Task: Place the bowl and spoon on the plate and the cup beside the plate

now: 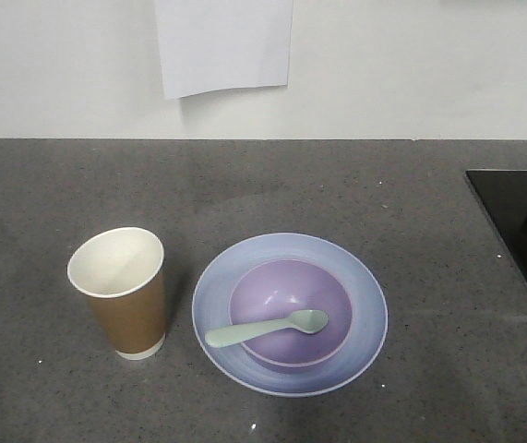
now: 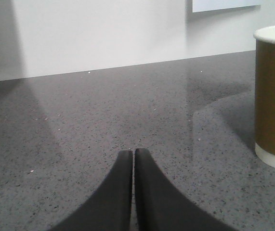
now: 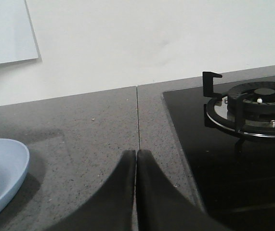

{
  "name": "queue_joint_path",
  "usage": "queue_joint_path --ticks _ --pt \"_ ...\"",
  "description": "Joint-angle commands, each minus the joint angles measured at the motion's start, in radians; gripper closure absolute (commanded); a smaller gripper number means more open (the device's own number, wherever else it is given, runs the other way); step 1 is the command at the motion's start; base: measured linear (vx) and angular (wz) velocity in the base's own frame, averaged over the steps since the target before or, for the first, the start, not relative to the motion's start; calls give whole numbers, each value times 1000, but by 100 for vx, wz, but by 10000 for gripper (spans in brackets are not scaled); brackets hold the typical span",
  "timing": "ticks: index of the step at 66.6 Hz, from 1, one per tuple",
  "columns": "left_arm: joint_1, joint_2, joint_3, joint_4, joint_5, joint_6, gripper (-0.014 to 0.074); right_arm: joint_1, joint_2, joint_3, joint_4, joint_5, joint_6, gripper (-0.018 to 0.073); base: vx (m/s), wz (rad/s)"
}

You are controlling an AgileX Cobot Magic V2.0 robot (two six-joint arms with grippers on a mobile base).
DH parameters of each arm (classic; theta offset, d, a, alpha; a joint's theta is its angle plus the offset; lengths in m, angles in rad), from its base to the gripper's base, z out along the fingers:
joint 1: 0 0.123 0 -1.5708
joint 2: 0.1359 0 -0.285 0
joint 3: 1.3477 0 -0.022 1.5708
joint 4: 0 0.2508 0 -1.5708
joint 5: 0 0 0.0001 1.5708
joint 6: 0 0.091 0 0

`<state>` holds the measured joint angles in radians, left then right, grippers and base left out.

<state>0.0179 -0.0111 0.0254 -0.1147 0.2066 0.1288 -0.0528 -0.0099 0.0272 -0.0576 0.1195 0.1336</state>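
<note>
While frame edges crop plate [image 3: 0, 175] and cup [image 2: 273, 94], the burner [image 3: 253, 103] seems partly cropped.

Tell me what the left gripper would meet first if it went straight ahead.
Probably nothing but bare grey speckled countertop, then the white wall. The shut left gripper points past the brown paper cup, which stands right of its line.

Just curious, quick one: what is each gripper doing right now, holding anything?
Left gripper: closed, holding nothing, low over the counter near the cup.
Right gripper: closed, holding nothing, between the plate and the stove.
</note>
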Motion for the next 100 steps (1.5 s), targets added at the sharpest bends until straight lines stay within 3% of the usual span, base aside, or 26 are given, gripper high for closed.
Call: queue_joint_path --ticks 1,100 --pt "2 -6 29 -3 -73 -7 602 -10 -12 17 -11 -97 -9 565 0 0" --pt "2 -6 29 -3 -73 -7 602 -10 -12 16 -8 -137 -10 565 0 0"
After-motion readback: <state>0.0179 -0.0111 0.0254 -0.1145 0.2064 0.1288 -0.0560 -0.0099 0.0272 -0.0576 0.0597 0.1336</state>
